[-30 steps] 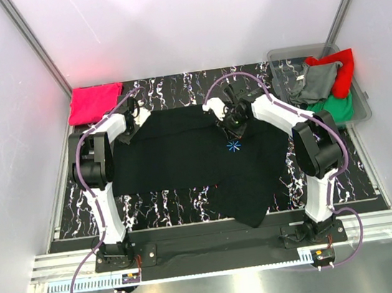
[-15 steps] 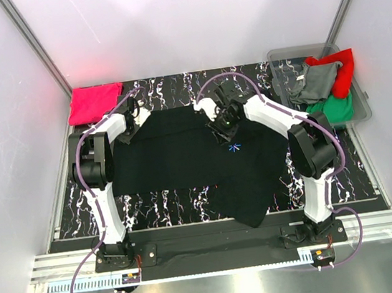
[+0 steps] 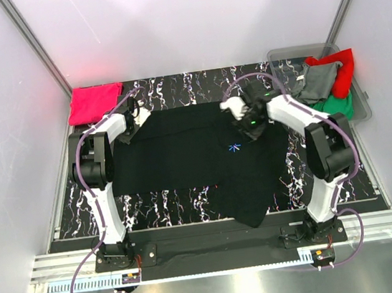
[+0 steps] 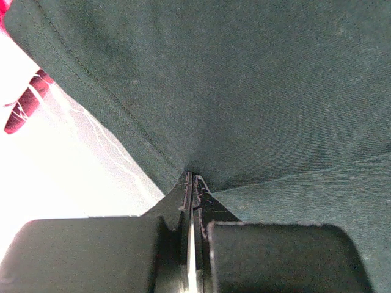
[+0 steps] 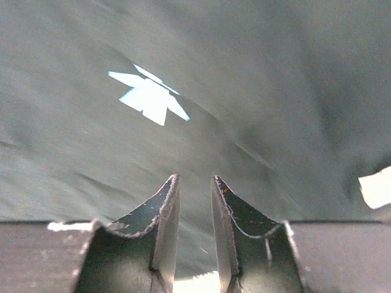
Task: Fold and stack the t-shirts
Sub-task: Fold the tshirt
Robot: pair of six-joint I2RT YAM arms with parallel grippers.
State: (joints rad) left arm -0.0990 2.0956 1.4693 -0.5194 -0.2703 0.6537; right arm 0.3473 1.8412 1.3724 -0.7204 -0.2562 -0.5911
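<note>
Now shifting the right gripper [image 3: 254, 124] from the asterisk [image 3: 234, 148] toward the upper right of the black tee [image 3: 184, 162], spread mid-frame, keeping its jaws narrowly parted on nothing; still pinching the tee's upper-left edge in the closed left gripper [image 4: 190, 177]; probably seeking a second corner for folding.

A large black cloth t-shirt [image 3: 184, 162] is lying spread across the middle of the dark marbled table [image 3: 173, 84], with a folded pink-red cloth t-shirt [image 3: 94, 102] sitting behind it at the far left corner. At the far right, a clear plastic bin [image 3: 292, 51] is holding a grey cloth tee [image 3: 316, 84], a red cloth tee [image 3: 343, 69] to its right and a green cloth tee [image 3: 339, 107] nearest the front. The left gripper [image 4: 192, 177] is pinching the black shirt's far-left edge, while the right gripper [image 5: 194, 180] is hanging, jaws parted, above its far-right part.
</note>
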